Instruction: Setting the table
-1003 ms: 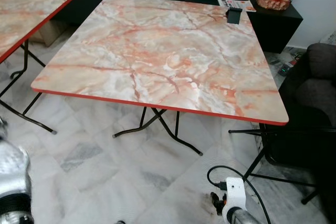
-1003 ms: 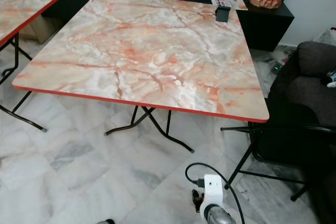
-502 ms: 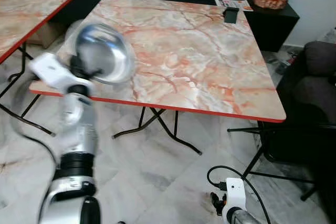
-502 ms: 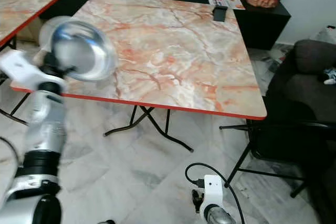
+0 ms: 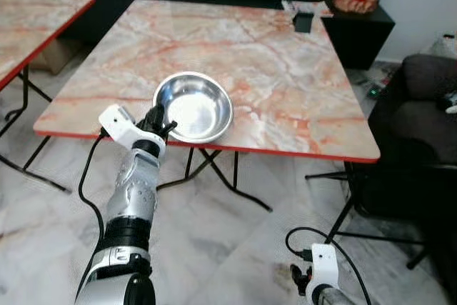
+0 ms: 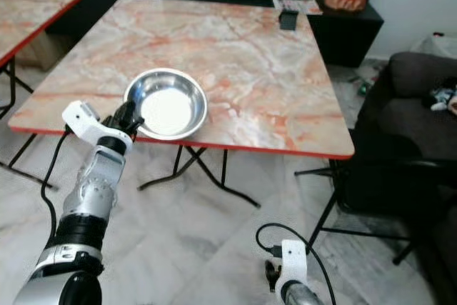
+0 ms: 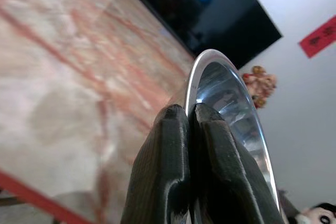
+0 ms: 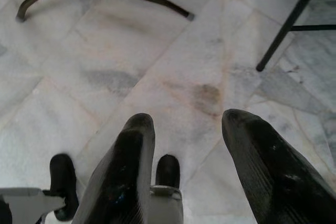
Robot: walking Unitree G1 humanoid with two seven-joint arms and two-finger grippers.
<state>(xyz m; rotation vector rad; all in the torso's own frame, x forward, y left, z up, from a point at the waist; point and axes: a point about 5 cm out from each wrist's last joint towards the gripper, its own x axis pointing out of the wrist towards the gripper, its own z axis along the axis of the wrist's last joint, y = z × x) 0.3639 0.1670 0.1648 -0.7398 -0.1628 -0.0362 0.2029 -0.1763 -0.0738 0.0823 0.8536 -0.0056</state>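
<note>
Left eye view puts our left gripper (image 5: 158, 123) at the near edge of the marble-patterned table (image 5: 300, 83), its two black fingers (image 7: 173, 145) pinched tight on the rim of the steel bowl (image 5: 194, 106). That bowl sits over the tabletop close to the red front edge; whether its base is fully down we cannot tell. Our right gripper (image 8: 184, 145) hangs idle over the floor tiles, fingers spread and holding nothing. We judge the setting barely begun: one bowl is arriving at its place and has yet to be let go. Apart from a small dark object (image 5: 303, 22) at the far edge, no plates, cups or cutlery lie on the table.
</note>
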